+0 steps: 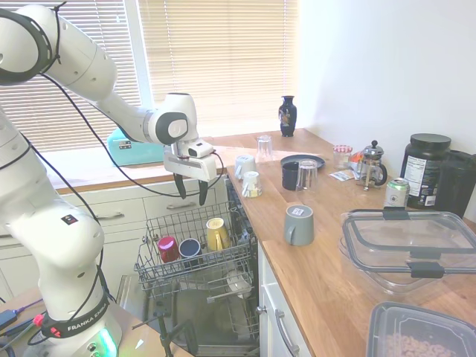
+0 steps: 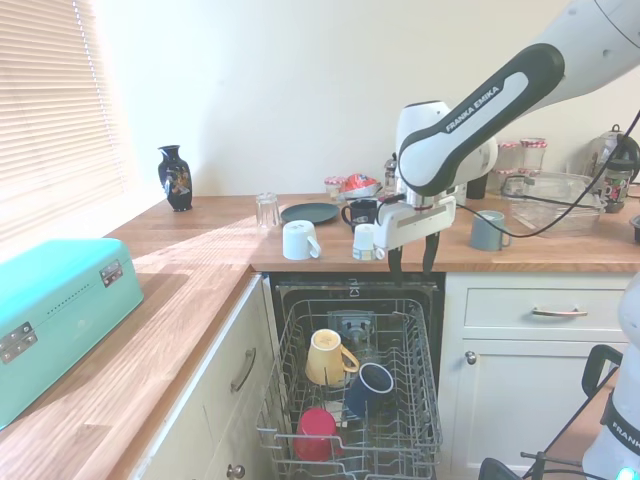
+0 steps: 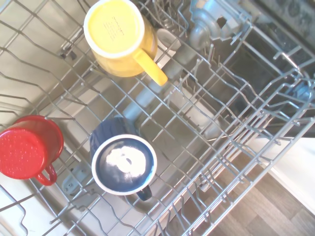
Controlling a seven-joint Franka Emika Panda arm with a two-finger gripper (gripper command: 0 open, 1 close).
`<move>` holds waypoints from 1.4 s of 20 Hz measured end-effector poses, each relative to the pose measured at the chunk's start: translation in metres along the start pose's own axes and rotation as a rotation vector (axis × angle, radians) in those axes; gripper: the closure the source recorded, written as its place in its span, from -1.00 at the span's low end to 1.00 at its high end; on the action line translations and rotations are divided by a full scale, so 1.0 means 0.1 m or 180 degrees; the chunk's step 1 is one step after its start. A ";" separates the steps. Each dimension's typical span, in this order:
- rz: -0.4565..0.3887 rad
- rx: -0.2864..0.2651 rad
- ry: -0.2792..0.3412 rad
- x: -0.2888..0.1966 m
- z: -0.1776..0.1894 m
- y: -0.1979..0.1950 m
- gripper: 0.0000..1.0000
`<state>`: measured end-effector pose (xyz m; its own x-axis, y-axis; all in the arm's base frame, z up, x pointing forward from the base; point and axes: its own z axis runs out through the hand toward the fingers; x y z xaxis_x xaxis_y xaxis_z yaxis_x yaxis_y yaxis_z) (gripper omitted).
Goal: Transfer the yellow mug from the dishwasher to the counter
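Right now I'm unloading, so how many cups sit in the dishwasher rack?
3, all but the dark blue one upside down: the yellow mug furthest back, the dark blue cup and the red cup side by side nearer the front. None looks hidden.

The yellow mug [image 1: 216,233] stands upside down, handle sideways, in the pulled-out grey wire rack of the dishwasher [image 1: 195,256], set among white cabinets below the light-brown wooden counter [image 1: 327,260]

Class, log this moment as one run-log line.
gripper: open, above rack | yellow mug: upside down in dishwasher rack, ungrasped | counter: mug not yet placed
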<state>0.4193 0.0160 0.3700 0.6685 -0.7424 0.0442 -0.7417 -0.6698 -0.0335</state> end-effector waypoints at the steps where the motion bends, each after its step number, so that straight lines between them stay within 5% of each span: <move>1: -0.0001 -0.0002 -0.0002 0.00 0.00 0.00 -1.00; 12: -0.0510 0.0008 0.0181 0.17 0.27 -0.05 -1.00; 28: -0.1493 -0.0103 0.0400 0.00 1.26 -1.08 -1.00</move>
<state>0.5063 0.0865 0.2479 0.9208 -0.3522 0.1674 -0.3647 -0.9298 0.0497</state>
